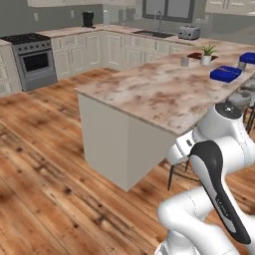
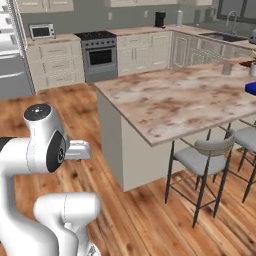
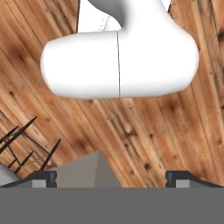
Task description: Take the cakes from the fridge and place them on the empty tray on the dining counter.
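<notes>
The cakes are out of view. The fridge point(image 2: 11, 75) stands at the far left edge of the right base view, grey below and pale above. The dining counter point(image 1: 154, 94) point(image 2: 175, 102) is a long marbled stone top just ahead of the arm. A deep blue tray point(image 1: 225, 74) lies near its far right end, with a second blue tray point(image 1: 247, 58) behind it; I cannot tell what either holds. My gripper point(image 3: 111, 179) points down at the wood floor, open, its fingertips point(image 3: 43, 178) wide apart with nothing between them.
Grey-cushioned stools point(image 2: 205, 155) stand along the counter's near side. A potted plant point(image 1: 206, 54) and a small cup point(image 1: 185, 61) sit on the counter. A stove point(image 1: 34, 60) point(image 2: 100, 52), a microwave point(image 2: 41, 31), a sink and a toaster point(image 1: 189, 33) line the back cabinets. Open wood floor lies to the left.
</notes>
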